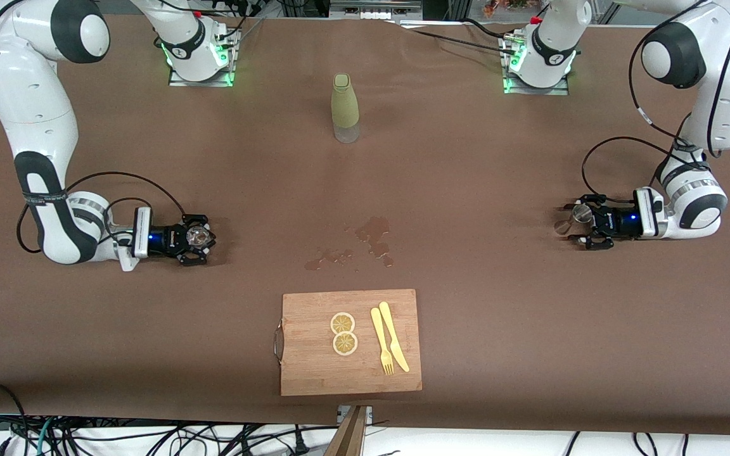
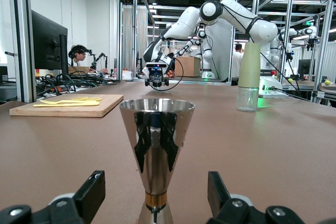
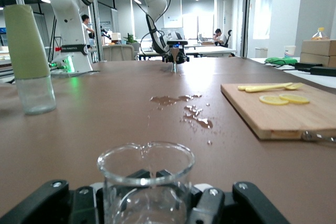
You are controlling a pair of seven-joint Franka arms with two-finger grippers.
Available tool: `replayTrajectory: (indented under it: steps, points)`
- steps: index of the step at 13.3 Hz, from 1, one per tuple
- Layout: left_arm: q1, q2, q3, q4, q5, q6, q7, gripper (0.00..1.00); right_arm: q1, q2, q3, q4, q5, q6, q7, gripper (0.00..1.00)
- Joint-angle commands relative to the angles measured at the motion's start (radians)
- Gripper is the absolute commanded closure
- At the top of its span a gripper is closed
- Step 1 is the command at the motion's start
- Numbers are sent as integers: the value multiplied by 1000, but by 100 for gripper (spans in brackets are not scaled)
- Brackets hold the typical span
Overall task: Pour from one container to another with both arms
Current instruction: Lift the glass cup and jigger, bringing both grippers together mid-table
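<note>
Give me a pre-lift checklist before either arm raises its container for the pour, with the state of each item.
1. Right gripper shut on the glass cup: ok, fingers hug its sides.
2. Left gripper shut on the jigger: not ok, fingers stand apart from its stem.
3. Jigger upright on the table: ok.
4. Jigger centred between the left gripper's fingers: ok.
5. Contents of the cup and the jigger: cannot tell.
6. Pour area dry: not ok, a spill lies between the bottle and the cutting board.
</note>
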Motion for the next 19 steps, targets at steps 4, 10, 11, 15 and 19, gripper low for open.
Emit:
replayTrajectory:
  steps: [4, 10, 11, 15, 19]
  points:
    - [-4, 20, 8, -13, 6, -2, 157, 97, 86, -19, 32, 109, -38, -77, 215, 100]
    - [-7, 18, 2, -4, -12, 41, 143, 100, 141, -19, 103, 179, -44, -84, 348, 100]
    - [-10, 11, -17, -2, -12, 43, 131, 100, 141, -21, 127, 179, -41, -55, 364, 100]
    - [-70, -6, -53, 39, -44, 44, -7, 100, 164, -50, 234, 177, -6, 149, 428, 100]
    - [-202, -31, -91, 55, -164, 106, -104, 100, 187, -57, 348, 177, -6, 368, 465, 100]
